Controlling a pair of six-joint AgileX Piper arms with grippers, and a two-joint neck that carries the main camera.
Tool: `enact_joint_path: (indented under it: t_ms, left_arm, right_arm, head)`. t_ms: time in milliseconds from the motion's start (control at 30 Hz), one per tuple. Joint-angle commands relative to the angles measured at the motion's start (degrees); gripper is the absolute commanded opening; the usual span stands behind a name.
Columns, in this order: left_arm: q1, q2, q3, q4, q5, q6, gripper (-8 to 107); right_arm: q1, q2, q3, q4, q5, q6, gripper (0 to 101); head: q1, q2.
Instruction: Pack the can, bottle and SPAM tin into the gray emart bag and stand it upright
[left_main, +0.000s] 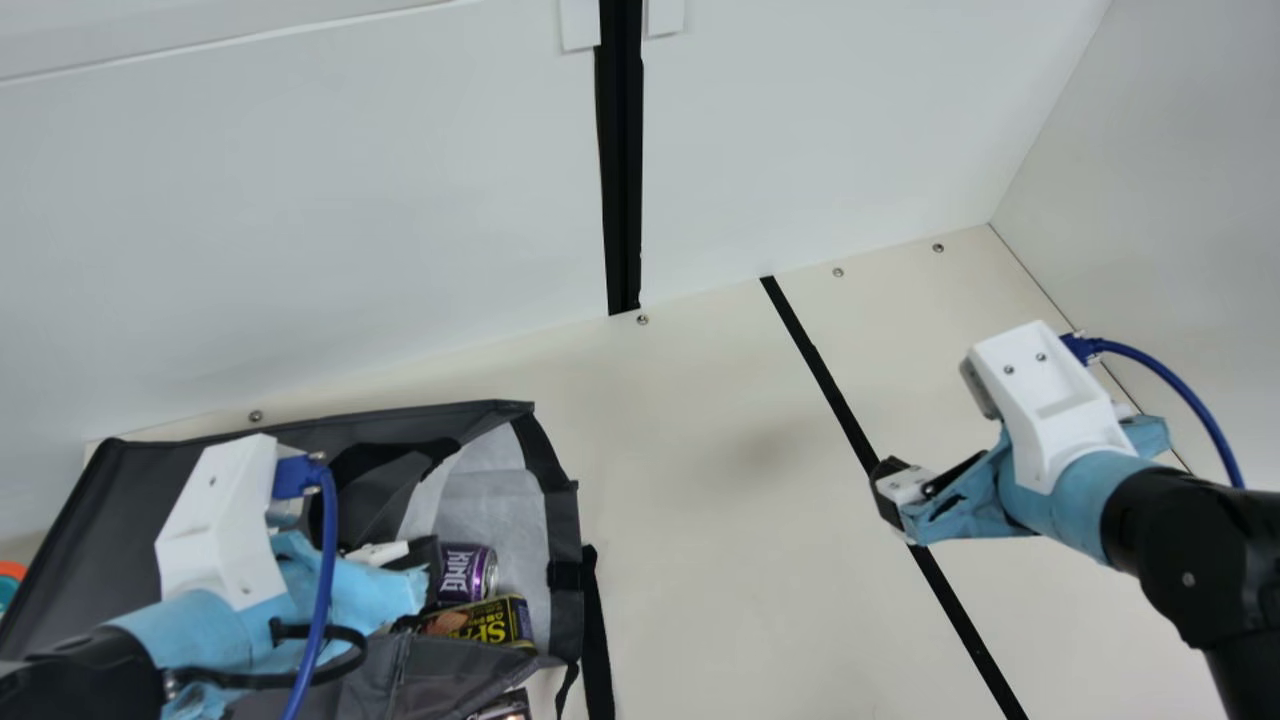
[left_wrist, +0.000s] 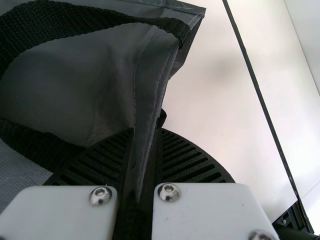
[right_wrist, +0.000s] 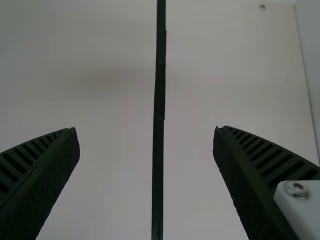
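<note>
In the main view, the gray emart bag (left_main: 110, 520) lies on its side, long axis nine to three o'clock, mouth at three, can (left_main: 462, 573) and SPAM tin (left_main: 492, 622) just inside. My left end effector (left_wrist: 146, 131) is nearly closed on a fold of its fabric. My right end effector (right_wrist: 146, 130), wide open and empty, sits farther off towards three; standing the bag up probably means swinging its mouth skyward.

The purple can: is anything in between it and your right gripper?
Yes! In the main view, the gray bag's black edge and a black strap lie between the purple can and my right gripper. I'd probably have to go over them.
</note>
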Motion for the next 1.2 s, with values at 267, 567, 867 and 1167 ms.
enact_joint_path:
  t_ms: [267,567,867,1167]
  left_arm:
    - [0.0,0.0,0.0,0.0,0.0,0.0,-8]
    - [0.0,0.0,0.0,0.0,0.0,0.0,-8]
    - [0.0,0.0,0.0,0.0,0.0,0.0,-8]
    - [0.0,0.0,0.0,0.0,0.0,0.0,-8]
  right_arm:
    - [0.3,4.1,4.2,11.5,-4.6,-13.3,95]
    - [1.1,9.4,5.7,20.9,-6.6,-24.2,95]
    - [1.8,15.1,5.7,31.2,-6.2,-35.0,95]
    - [2.3,21.5,4.4,40.3,-3.6,-45.6,95]
  head:
    - [-1.3,0.0]
    - [-1.3,0.0]
    - [-1.3,0.0]
    - [-1.3,0.0]
